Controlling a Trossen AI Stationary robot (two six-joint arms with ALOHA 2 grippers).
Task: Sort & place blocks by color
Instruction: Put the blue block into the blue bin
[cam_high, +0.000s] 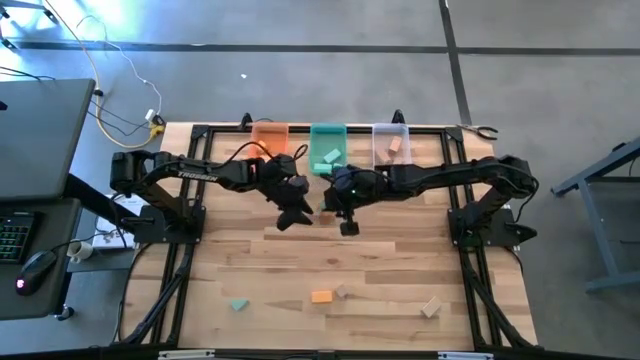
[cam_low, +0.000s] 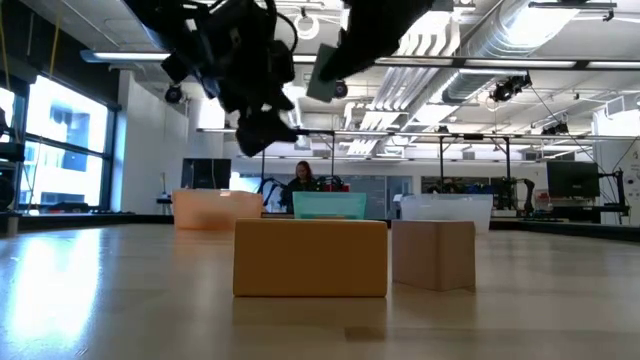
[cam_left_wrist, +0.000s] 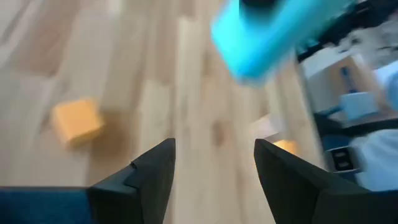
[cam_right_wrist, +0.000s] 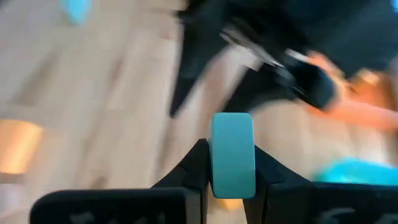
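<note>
Pinching a teal block (cam_right_wrist: 232, 152) between the fingers of the right gripper (cam_right_wrist: 231, 163), upright in the right wrist view, held in the air above mid-table just in front of the green bin (cam_high: 328, 146). Spread and empty alongside: the left gripper (cam_left_wrist: 214, 165), its two dark fingers (cam_left_wrist: 155, 171) apart over bare wood, hanging close to the right one near the table's middle, in front of the orange bin (cam_high: 269, 137). Seen from the left wrist as a blurred teal shape high in the frame, the same held block.

Judged risks: a collision between the two grippers, so close together that any swing toward the bins could clip the other arm; a slip of the block if knocked, with a drop onto the table or into the wrong bin, since the orange and green bins stand side by side.

Along the far edge, three bins in a row: orange, green, then clear bin (cam_high: 391, 143). In the green one, pale teal pieces; in the clear one, what looks like a wood-toned piece; contents of the orange one partly hidden by the left arm, so not told.

Near the front edge, not yet sorted: a teal block (cam_high: 238, 304), an orange block (cam_high: 321, 296) just beside a natural wood block (cam_high: 343, 292), and another wood block (cam_high: 431, 307) well apart to the right
</note>
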